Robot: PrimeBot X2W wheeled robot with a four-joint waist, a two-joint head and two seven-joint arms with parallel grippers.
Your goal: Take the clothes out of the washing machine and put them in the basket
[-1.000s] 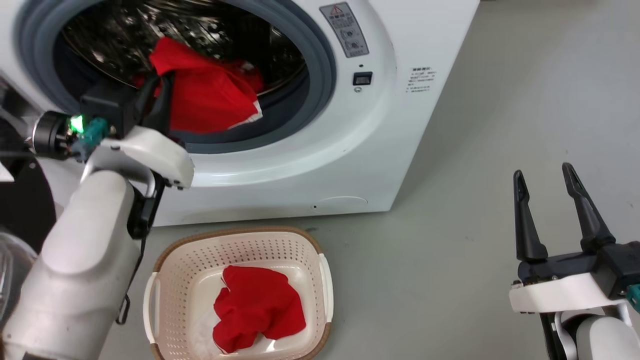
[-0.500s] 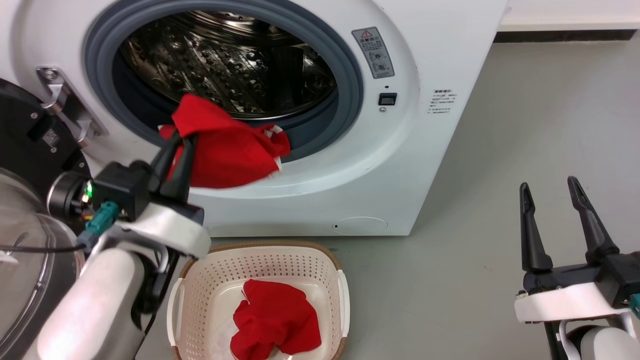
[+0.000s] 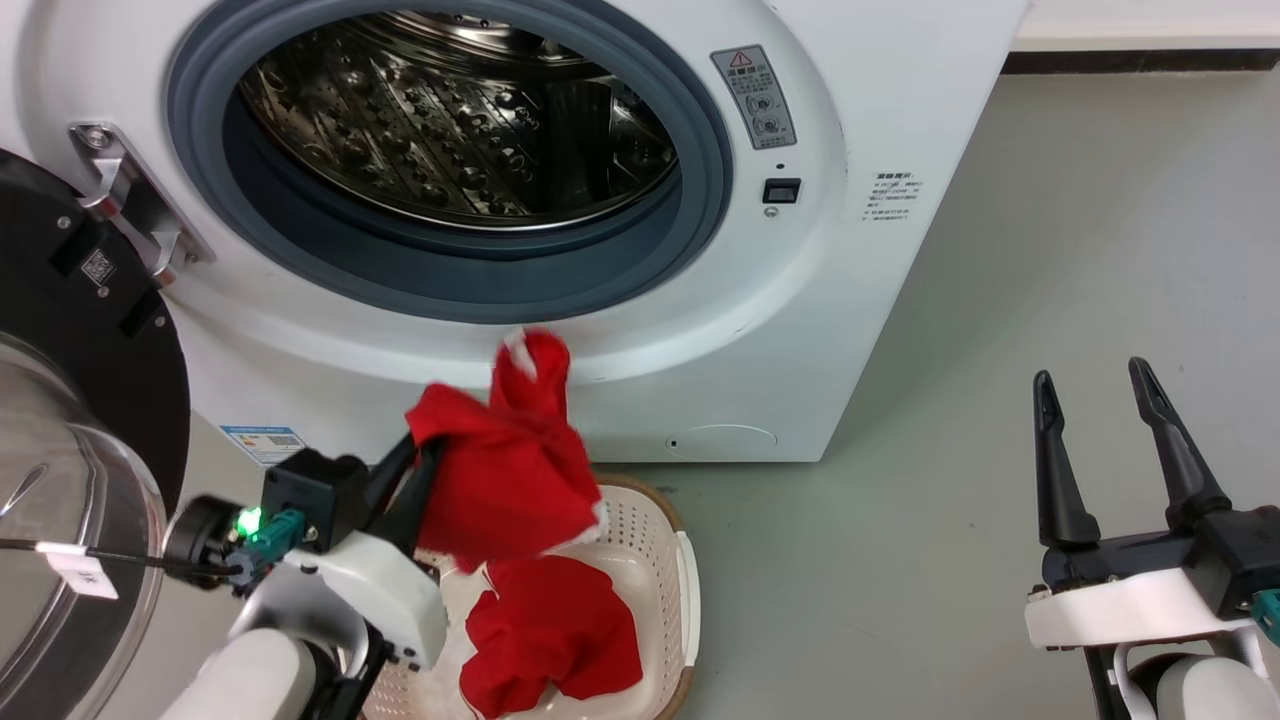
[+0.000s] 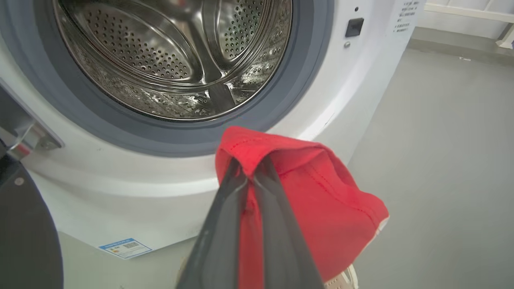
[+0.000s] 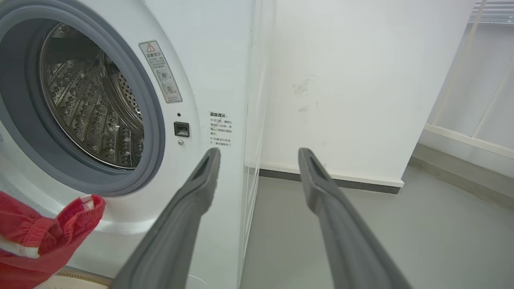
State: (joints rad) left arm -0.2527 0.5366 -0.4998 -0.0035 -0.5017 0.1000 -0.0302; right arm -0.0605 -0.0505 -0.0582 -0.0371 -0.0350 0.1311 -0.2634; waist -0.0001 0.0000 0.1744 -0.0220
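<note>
Red garment (image 3: pixel 510 490) pinched in left end effector (image 3: pixel 422 450) above basket (image 3: pixel 686 590).

The machine (image 3: pixel 860 330) has its door (image 3: pixel 100 380) swung wide at the left, close beside the left arm and walling off that side. The drum (image 3: pixel 450 120) mouth gapes open. Over the basket (image 3: pixel 688 600) hangs a red garment (image 3: pixel 510 470), pinched in the left gripper (image 3: pixel 420 455), covering much of the opening; a second garment (image 3: pixel 560 635) lies inside. Right of machine and basket, bare floor (image 3: pixel 1000 250) surrounds the right gripper (image 3: pixel 1095 385), whose fingers are spread.
</note>
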